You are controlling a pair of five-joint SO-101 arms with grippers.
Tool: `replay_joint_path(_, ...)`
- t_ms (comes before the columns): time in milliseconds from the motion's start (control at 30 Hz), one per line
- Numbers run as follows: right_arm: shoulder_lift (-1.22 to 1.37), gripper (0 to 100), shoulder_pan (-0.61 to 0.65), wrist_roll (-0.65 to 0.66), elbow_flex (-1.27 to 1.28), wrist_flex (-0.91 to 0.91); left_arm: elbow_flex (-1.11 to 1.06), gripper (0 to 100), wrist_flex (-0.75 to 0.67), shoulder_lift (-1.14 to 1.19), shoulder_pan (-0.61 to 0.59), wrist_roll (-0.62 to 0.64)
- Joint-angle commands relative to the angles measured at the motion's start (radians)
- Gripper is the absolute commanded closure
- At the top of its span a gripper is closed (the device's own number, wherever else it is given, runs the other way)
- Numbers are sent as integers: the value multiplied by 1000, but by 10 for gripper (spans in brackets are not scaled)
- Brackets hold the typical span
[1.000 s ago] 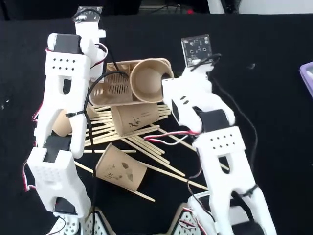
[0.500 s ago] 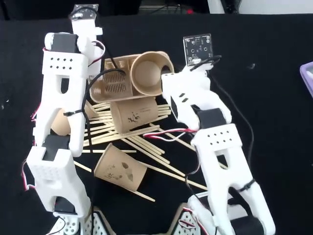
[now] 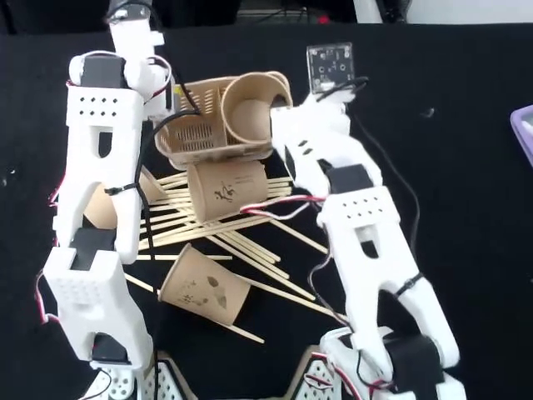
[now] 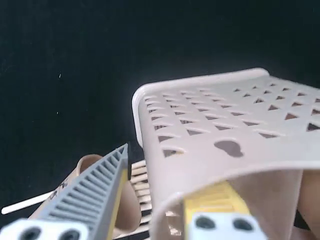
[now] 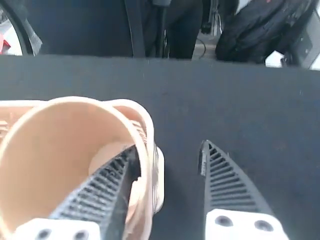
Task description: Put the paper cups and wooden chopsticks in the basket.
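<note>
The right jaws gape wide, one finger inside the paper cup [image 5: 55,150] that sits in the basket [image 3: 193,133]. The left jaws stand part open around the basket's wall, one finger inside it. Three more cups [image 3: 226,190] lie on the table [image 3: 475,217] among scattered wooden chopsticks [image 3: 254,250], too many to count, partly under both arms.

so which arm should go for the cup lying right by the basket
Probably right: the right pincer is open beside the basket, close to that paper cup; the left pincer is part open around the basket wall.
</note>
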State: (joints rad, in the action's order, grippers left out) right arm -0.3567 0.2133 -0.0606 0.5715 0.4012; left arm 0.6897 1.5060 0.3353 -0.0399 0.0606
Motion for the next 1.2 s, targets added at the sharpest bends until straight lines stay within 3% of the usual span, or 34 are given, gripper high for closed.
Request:
replay_joint_path(0, 18, 801, 5, 9, -120, 3, 38, 837, -54, -15, -12, 25)
replay_joint_path(233, 59, 801, 5, 9, -213, 3, 56, 837, -129, -23, -13, 25)
replay_joint_path(533, 42, 801, -5, 8, -318, 12, 265, 837, -110, -23, -13, 87)
replay_joint_path(733, -39, 801, -26, 9, -420, 176, 501, 837, 72, -11, -13, 87)
replay_joint_path(933, -127, 801, -49, 9, -418, 388, 516, 837, 235, -21, -28, 86)
replay_joint_path(1167, -220, 801, -17, 71, -418, 671, 487, 837, 259, -55, -124, 89)
